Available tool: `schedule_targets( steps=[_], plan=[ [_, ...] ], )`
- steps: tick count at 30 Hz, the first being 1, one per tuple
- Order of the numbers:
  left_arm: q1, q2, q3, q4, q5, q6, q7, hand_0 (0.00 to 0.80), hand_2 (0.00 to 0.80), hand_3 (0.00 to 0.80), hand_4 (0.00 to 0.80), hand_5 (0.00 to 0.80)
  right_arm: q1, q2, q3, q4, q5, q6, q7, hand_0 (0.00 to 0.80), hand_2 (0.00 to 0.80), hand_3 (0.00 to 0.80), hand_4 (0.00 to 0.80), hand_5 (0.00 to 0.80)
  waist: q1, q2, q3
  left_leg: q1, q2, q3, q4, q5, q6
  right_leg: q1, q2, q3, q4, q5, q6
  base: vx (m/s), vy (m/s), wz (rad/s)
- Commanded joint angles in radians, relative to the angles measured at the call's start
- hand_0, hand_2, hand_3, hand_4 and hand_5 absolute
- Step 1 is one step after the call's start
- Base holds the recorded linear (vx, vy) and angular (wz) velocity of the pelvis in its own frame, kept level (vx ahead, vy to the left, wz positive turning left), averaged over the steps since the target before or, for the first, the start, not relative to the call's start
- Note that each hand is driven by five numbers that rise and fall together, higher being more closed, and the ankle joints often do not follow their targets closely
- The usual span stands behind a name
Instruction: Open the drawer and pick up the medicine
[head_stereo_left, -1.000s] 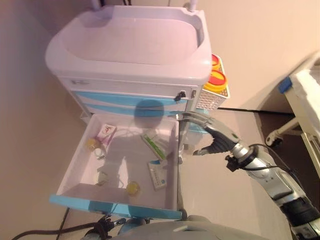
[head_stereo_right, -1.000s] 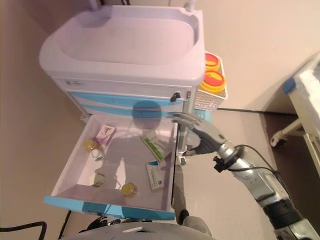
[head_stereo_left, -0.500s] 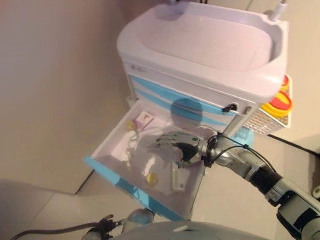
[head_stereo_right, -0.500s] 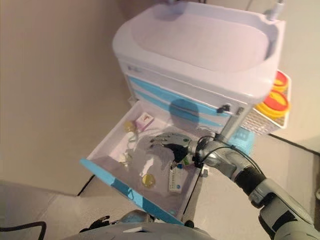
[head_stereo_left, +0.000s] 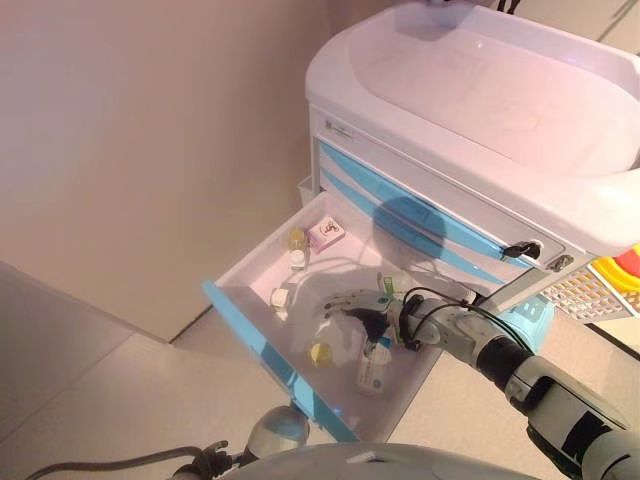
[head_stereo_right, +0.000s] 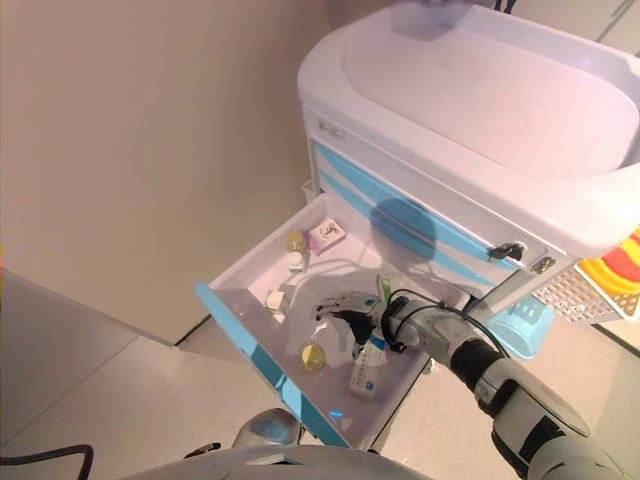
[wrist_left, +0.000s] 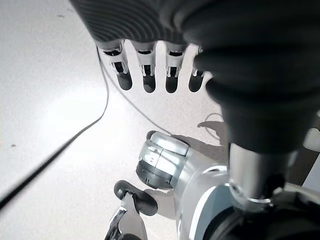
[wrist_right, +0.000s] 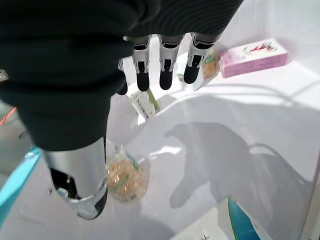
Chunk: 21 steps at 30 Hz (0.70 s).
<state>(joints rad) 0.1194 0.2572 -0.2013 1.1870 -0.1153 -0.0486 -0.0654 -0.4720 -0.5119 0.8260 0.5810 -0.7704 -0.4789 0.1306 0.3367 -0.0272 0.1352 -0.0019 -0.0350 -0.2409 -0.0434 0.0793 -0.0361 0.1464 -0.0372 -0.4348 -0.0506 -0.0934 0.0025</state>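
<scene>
The right hand (head_stereo_right: 345, 308) hovers open and empty over the open drawer (head_stereo_right: 262, 262), which holds three boxes and four small bottles.

You are getting both head views looking down steeply on the open drawer (head_stereo_left: 330, 330), sharing it almost entirely. The right wrist view is hovering close inside it; the left wrist view is facing the floor (wrist_left: 55, 100).

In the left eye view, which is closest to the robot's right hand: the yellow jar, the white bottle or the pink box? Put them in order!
From the right hand, inside the open drawer:
1. Yellow jar, toward the drawer's blue front.
2. White bottle, by the drawer's left wall.
3. Pink box, in the back corner by the cart.
</scene>
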Motion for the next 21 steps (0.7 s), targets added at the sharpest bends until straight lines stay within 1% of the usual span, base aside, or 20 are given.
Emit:
schedule_targets(
  steps=[1,11,21],
  plan=[
    [-0.022,0.023,-0.043,0.014,0.038,-0.028,0.012,0.0,0.0,0.0,0.0,0.0,-0.038,0.038,0.054,-0.01,-0.006,-0.016,-0.051,0.0,0.0,0.0,0.0,0.0,0.037,-0.016,-0.007,0.002,-0.049,-0.01,-0.009,-0.053,0.021,-0.056,-0.063,0.043,0.067,0.034,0.037,0.017,-0.004,0.06],
    [-0.025,0.031,-0.035,0.01,0.052,-0.042,0.008,0.0,0.0,0.0,0.0,0.0,-0.015,0.086,0.082,0.032,-0.04,-0.026,-0.057,0.0,0.0,0.0,0.0,0.0,0.062,-0.02,0.002,-0.013,-0.052,-0.041,-0.021,-0.036,0.016,-0.059,-0.061,0.017,0.064,0.034,0.039,0.016,-0.003,0.06],
    [-0.022,0.041,-0.024,0.013,0.055,-0.059,-0.002,0.0,0.0,0.0,0.0,0.0,-0.01,0.095,0.102,0.043,-0.051,-0.03,-0.069,0.0,0.0,0.0,0.0,0.0,0.076,-0.019,0.017,-0.024,-0.055,-0.064,-0.023,-0.029,0.012,-0.066,-0.061,0.002,0.071,0.029,0.037,0.002,-0.001,0.06]
  ],
)
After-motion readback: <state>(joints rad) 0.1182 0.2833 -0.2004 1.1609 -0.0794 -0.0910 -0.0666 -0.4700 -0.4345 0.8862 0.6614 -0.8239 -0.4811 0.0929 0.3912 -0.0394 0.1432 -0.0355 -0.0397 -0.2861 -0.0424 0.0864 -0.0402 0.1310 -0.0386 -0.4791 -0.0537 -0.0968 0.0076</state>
